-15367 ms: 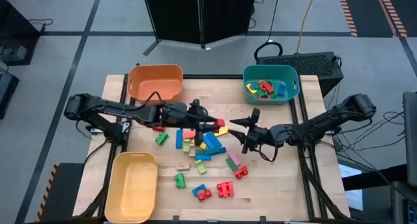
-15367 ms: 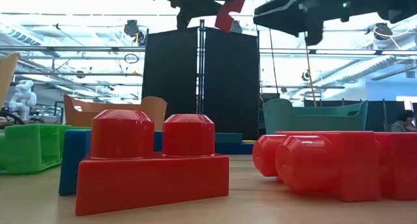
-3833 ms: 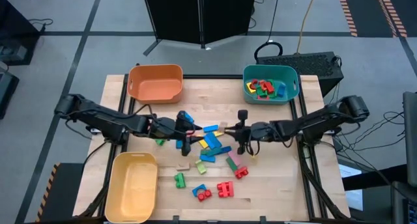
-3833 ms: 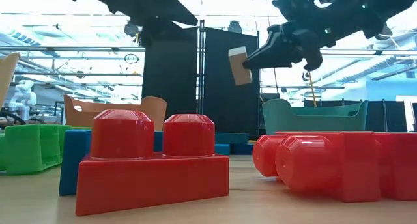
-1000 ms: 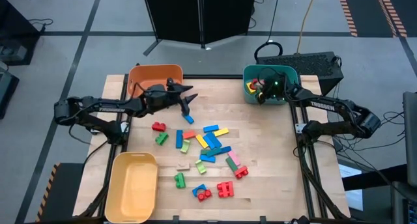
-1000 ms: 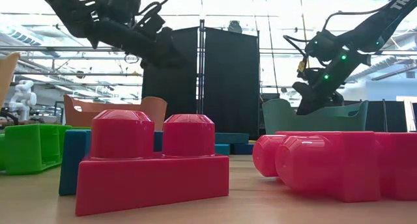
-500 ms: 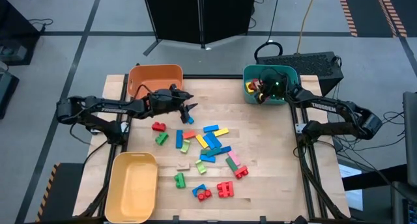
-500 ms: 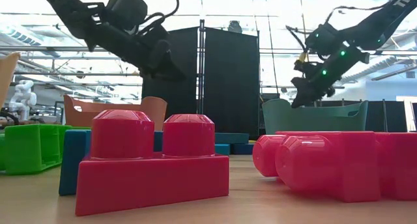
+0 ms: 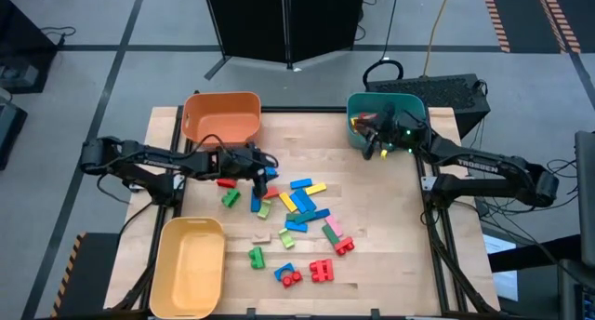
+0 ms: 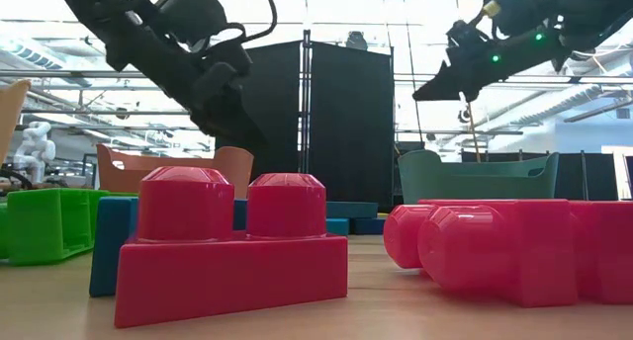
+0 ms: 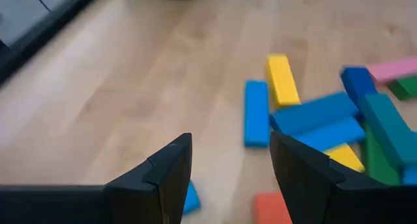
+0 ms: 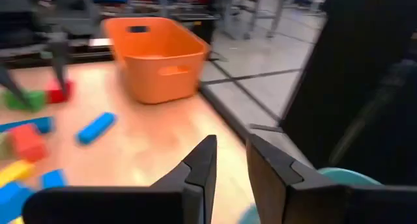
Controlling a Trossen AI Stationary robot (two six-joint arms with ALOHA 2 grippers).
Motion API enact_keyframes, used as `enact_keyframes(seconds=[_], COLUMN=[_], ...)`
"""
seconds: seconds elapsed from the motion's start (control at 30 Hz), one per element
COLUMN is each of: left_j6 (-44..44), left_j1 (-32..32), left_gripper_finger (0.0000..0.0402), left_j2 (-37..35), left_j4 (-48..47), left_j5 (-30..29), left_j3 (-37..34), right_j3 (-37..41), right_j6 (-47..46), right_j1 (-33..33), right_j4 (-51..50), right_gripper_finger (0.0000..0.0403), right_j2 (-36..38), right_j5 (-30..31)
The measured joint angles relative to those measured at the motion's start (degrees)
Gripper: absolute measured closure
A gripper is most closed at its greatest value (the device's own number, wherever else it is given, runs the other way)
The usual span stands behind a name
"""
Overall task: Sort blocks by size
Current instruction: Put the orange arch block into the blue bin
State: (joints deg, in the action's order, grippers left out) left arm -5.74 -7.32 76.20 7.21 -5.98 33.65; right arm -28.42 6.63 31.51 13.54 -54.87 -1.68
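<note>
A light wooden table on a grey floor is seen from above, with a black cabinet behind it and a big workshop hall showing in the low view. Three bins are set on the table: orange bin at about 11 o'clock, teal bin at 1 o'clock, yellow bin at 7 o'clock.

Most of the blocks are scattered across the middle of the table and down toward 6 o'clock: blue, yellow, green, red and pink bars and studded bricks. A red studded brick fills the front of the low view, with a green one beside it. A few more blocks are lying in the teal bin.

The left gripper is held over the 9 o'clock edge of the pile, right by a red block and a small blue block. Its jaws are spread with nothing between them, and a blue bar and a yellow bar are seen past them in the wrist view.

The right gripper is up at the near rim of the teal bin. Its jaws are nearly pressed together, only a thin gap left, nothing pinched.

White lettering is printed on the right arm; it looks like "TROSSEN" but is too small to be sure.
</note>
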Motion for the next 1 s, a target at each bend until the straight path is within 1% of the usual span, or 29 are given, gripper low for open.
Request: enact_keyframes(seconds=[0.33, 0.7, 0.83, 1.0], left_j6=[-3.6, -7.9, -8.5, -7.5], left_j1=[6.0, 7.9, 7.9, 8.0], left_gripper_finger=[0.0199, 0.0195, 0.0181, 0.0145], left_j2=[0.0, 0.0, 0.0, 0.0], left_j4=[-2.2, -9.4, -10.2, -10.3], left_j5=[-0.5, -3.3, -3.7, -3.7], left_j3=[0.0, 0.0, 0.0, 0.0], right_j3=[0.0, 0.0, 0.0, 0.0], right_j6=[0.5, 1.8, 3.0, 3.3], right_j1=[-6.6, -11.9, -13.6, -15.0], right_j4=[1.2, 6.3, 8.9, 12.9], right_gripper_finger=[0.0332, 0.0332, 0.0332, 0.0332], right_j2=[-3.0, -9.2, -12.5, -17.4], right_j5=[-0.3, -0.3, -0.3, -0.4])
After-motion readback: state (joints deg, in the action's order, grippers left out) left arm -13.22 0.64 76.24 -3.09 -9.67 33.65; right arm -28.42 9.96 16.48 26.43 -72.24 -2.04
